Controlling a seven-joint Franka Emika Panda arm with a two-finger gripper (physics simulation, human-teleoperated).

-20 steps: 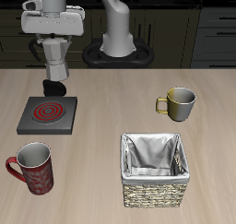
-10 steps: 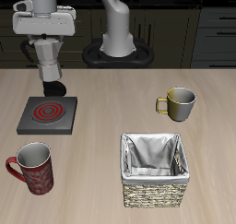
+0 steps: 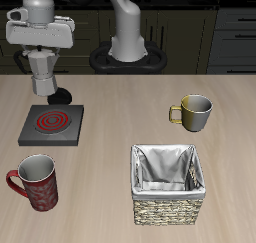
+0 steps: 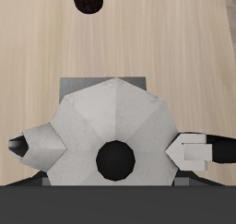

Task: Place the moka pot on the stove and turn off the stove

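Silver moka pot (image 3: 42,72) hangs gripped in your pincer (image 3: 40,49), up off the desk (image 3: 120,117) behind the stove (image 3: 50,125), whose rings glow red: placing and switching off both remain.

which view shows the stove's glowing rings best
The exterior view: the stove lies fully visible with its red rings lit, below the moka pot held in the claw. In the wrist view the pot hides nearly all of it; no rings show.
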